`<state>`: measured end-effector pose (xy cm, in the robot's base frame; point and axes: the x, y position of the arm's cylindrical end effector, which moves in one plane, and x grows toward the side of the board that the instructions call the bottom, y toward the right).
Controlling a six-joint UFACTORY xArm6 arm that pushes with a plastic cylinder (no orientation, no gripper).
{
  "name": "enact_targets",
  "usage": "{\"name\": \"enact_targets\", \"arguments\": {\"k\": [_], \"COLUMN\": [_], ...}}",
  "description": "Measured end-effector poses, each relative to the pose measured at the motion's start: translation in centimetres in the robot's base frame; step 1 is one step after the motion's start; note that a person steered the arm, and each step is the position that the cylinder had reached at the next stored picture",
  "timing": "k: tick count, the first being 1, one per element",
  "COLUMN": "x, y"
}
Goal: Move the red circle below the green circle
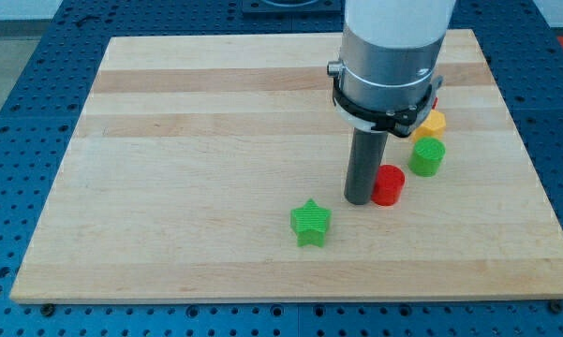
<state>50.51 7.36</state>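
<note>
Red circle (388, 184) sits touching my tip (360, 200) on the tip's right side. Green circle (427, 156) just beyond, up-right of the tip. Red lies lower-left of green; a short rightward shove remains, by my reckoning. No pincer here, bare rod, nothing held. Green star (310, 223) down-left, yellow block (433, 122) further up-right.

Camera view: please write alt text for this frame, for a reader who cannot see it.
My tip rests on a wooden board, touching the view's left side of the red circle. The green circle sits just up and right of the red one, a yellow block beyond it, and a green star lies toward the view's bottom left.
</note>
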Motion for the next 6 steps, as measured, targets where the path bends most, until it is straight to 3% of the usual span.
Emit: {"name": "enact_targets", "arguments": {"k": [6], "x": [-0.3], "y": [2.6]}}
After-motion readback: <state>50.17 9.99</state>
